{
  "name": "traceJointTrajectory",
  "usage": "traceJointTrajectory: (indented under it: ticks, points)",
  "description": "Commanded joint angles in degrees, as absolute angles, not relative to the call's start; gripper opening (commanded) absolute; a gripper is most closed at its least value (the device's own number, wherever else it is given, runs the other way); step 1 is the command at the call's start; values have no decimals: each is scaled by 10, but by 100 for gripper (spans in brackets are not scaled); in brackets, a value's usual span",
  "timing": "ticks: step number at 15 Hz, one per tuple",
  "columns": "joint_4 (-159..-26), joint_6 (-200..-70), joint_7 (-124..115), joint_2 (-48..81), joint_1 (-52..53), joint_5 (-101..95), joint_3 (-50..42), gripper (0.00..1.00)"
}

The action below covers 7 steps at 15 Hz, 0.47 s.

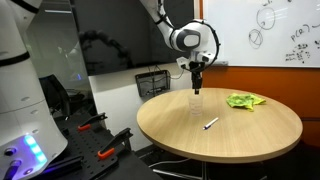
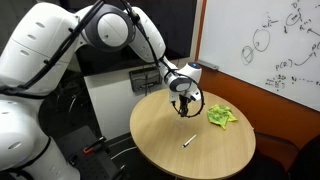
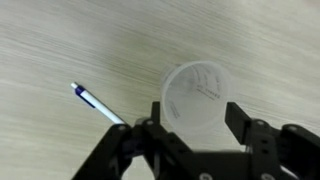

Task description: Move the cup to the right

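A clear plastic cup [image 3: 200,100] stands upright on the round wooden table [image 1: 250,135]. In the wrist view I see it from above, between my two black fingers. In an exterior view the cup [image 1: 196,103] is faint, just below my gripper [image 1: 197,68], with a gap between the fingertips and the cup. My gripper [image 3: 195,113] is open and holds nothing. It also shows over the table's far side in an exterior view [image 2: 183,98], where the cup is hard to make out.
A pen [image 3: 100,103] lies on the table near the cup and shows in both exterior views [image 1: 211,123] [image 2: 188,141]. A crumpled green cloth [image 1: 244,100] [image 2: 221,116] lies at the table's far side. A whiteboard [image 1: 270,30] hangs behind.
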<state>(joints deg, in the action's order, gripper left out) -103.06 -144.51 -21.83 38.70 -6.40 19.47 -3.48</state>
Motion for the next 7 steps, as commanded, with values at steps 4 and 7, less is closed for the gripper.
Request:
traceJointTrajectory:
  ticks: [4, 7]
  points:
    - [-1146, -1357, -201, 214, -38, 135, -58, 100]
    - [-1181, -1323, -204, 157, -25, 79, -61, 100]
